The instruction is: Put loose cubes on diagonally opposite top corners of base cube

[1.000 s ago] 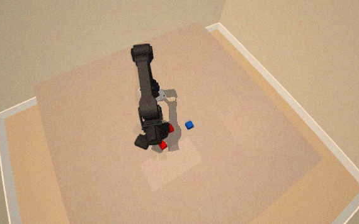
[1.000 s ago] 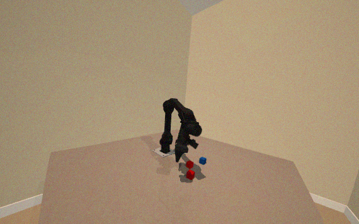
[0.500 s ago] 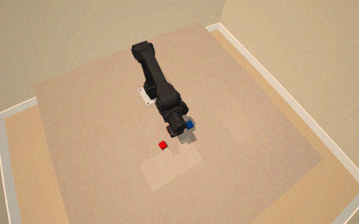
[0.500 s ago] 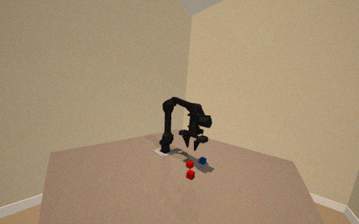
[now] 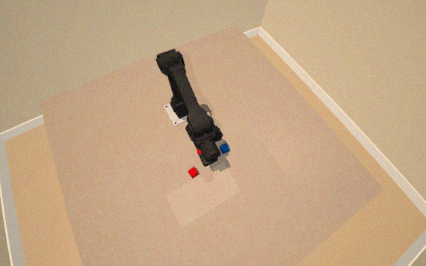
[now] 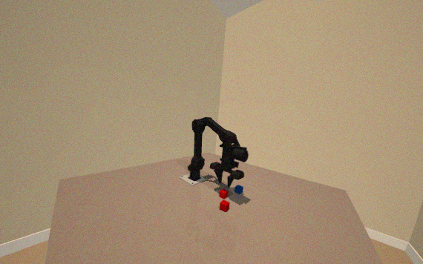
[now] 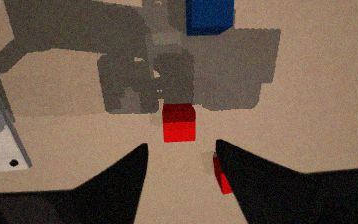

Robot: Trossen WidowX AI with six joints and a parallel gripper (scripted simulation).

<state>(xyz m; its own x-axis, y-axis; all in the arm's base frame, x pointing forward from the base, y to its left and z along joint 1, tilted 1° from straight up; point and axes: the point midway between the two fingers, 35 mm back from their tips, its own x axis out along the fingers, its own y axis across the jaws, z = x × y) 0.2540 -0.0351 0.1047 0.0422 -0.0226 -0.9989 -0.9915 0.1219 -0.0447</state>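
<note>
One red cube point(image 5: 199, 152) point(image 6: 223, 193) point(image 7: 179, 131) lies on the table top, partly hidden by the arm in the top view. A second red cube point(image 5: 193, 172) point(image 6: 224, 206) point(image 7: 222, 177) lies farther from the arm's mount, partly behind a finger in the wrist view. The blue cube point(image 5: 224, 148) point(image 6: 239, 189) point(image 7: 210, 14) stands apart from both, cut by the top edge of the wrist view. My gripper point(image 6: 225, 185) point(image 7: 182, 146) is open and empty, pointing down above the table close to the first red cube. Its fingertips are hidden in the top view.
The arm's white mounting plate point(image 5: 170, 116) point(image 6: 187, 179) point(image 7: 2, 161) is behind the cubes. The arm's shadow falls around the first red cube and beside the blue cube. A pale rectangular patch point(image 5: 202, 199) shows on the table beyond the second red cube.
</note>
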